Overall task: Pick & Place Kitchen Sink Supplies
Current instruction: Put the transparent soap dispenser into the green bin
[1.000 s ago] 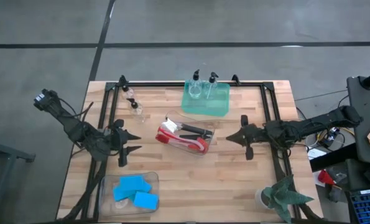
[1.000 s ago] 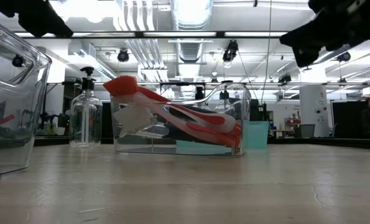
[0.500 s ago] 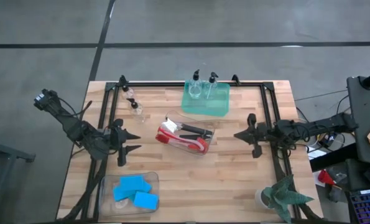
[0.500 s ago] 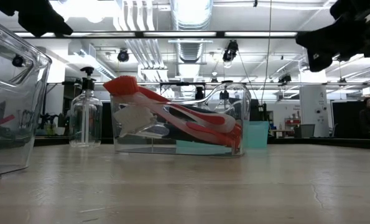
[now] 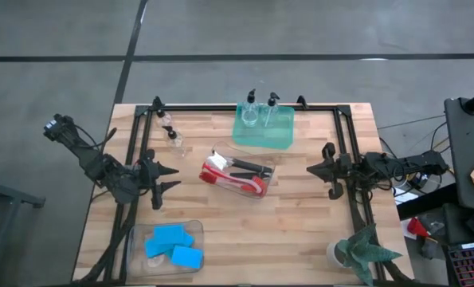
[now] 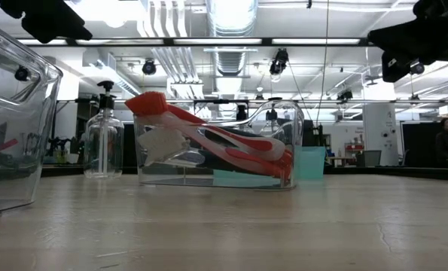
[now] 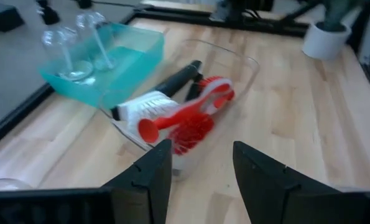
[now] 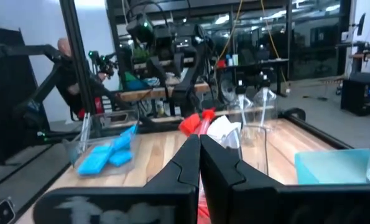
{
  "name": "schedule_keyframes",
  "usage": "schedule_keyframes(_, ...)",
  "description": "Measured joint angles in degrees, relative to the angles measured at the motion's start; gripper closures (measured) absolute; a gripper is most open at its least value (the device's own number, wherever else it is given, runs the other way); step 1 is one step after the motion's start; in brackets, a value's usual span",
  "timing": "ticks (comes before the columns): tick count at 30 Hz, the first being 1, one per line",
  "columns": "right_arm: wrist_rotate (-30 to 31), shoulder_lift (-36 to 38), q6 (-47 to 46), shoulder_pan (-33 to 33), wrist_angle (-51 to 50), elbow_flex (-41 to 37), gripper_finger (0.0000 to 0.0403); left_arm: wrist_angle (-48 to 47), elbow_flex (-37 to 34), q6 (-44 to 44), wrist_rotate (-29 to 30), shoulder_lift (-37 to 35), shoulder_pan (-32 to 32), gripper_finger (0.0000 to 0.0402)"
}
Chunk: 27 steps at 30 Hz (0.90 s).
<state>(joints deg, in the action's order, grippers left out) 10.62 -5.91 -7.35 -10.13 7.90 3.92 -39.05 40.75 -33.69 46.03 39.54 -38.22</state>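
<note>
A clear bin (image 5: 238,174) stands mid-table and holds red dish brushes (image 7: 186,120) and a black-handled brush with white bristles (image 7: 148,104). Two pump bottles (image 5: 260,110) stand in a green tray (image 5: 264,137). Two more pump bottles (image 5: 171,129) stand on the table near its far left corner. Blue sponges (image 5: 173,244) lie in a clear bin near the near edge. My left gripper (image 5: 173,177) (image 7: 200,152) hovers open, left of the brush bin. My right gripper (image 5: 310,169) (image 8: 200,146) is shut, in the air to the right of that bin.
A potted plant (image 5: 360,251) stands at the near right corner. A black frame (image 5: 344,135) runs along the far, left and right sides of the table. Bare wood (image 5: 284,231) lies between the brush bin and the plant.
My right gripper has drawn back from the brush bin toward the table's right edge, rising a little in the low view. The bins, the bottles and the brushes have stayed where they were.
</note>
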Motion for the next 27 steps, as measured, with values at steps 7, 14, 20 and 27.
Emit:
schedule_keyframes(7,0.0,-1.0,0.0,0.0,-0.3,-0.2,0.0394,1.1,-1.0,-5.6,7.2,0.2,0.0,0.0238)
schedule_keyframes(14,-0.1,-1.4,0.0,0.0,-0.5,-0.4,0.0394,5.8,-7.0,-9.6,19.1,0.8,1.4,0.0238)
schedule_keyframes(20,-0.1,-1.4,0.0,0.0,-0.5,-0.4,0.0394,8.1,-11.5,-16.1,23.8,0.7,4.0,0.0238)
schedule_keyframes(27,-0.1,-1.4,0.0,0.0,-0.5,-0.4,0.0394,9.1,-13.0,-17.5,26.1,1.0,5.4,0.0229)
